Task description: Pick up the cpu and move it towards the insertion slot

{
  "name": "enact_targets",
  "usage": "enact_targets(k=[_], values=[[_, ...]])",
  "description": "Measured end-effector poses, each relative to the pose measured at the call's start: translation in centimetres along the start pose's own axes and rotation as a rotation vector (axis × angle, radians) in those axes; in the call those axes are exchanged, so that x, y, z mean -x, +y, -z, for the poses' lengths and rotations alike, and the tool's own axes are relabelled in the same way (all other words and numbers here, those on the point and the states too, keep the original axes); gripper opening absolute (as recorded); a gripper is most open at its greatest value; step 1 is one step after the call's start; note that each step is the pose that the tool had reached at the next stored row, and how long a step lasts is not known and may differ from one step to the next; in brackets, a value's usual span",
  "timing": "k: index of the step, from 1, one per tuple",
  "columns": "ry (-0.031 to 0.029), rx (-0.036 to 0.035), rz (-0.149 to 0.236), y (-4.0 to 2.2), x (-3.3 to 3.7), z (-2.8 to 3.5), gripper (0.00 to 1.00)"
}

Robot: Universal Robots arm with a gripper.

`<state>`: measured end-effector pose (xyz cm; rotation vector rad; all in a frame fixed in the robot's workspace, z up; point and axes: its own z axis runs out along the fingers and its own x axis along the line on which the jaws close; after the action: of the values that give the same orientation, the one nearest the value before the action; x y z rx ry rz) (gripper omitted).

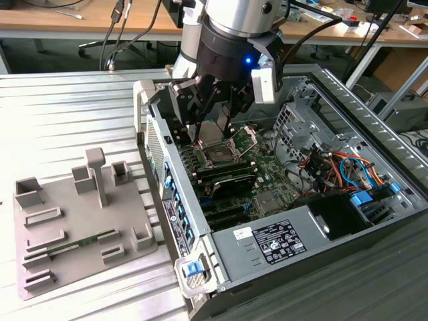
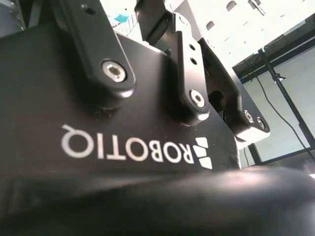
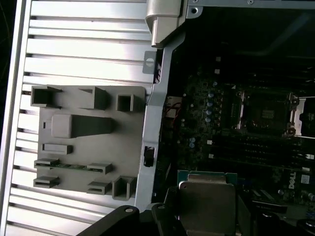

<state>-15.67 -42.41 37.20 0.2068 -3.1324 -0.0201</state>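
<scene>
**Inspector:** The ribbed metal table (image 1: 67, 114) is recorded first; on it an open computer case (image 1: 374, 221) is laid on its side, and just beside it, on the exterior view's left, a grey tray (image 1: 80, 261) with raised blocks is stood. Inside the case the motherboard (image 1: 231, 187) is seen, and on it the insertion slot (image 1: 221, 152), its silver bracket hinged up.

**Clerk:** And the pincer?

**Inspector:** The pincer (image 1: 214, 124) is hung inside the case, above and to one side of the slot; in the first wrist view the cpu (image 3: 206, 206) is seen clamped between its fingers (image 3: 165, 219), the slot (image 3: 263, 113) lying apart from it, dark-centred and unfilled.

**Clerk:** Handling?

**Inspector:** The chip is judged light, stiff and flat, yet fragile on its underside; a hold by the opposite edges is judged proper, the smooth metal top being likely slippery.

**Clerk:** Differences between views?

**Inspector:** The height above the slot is given by the exterior view; the gripped chip is made plain by the first wrist view; the pincer's black body (image 2: 123, 123) is presented in the second wrist view.
</scene>
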Motion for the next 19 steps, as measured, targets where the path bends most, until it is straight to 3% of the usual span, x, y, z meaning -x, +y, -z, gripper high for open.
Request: enact_targets(k=[10,14,19], values=[[0.0000,0.0000,-0.002,-0.10,0.78,-0.10,0.55],[-0.0005,0.0003,-0.028,-0.12,0.97,-0.21,0.55],[-0.0027,0.0144,-0.078,-0.14,1.07,-0.40,0.55]])
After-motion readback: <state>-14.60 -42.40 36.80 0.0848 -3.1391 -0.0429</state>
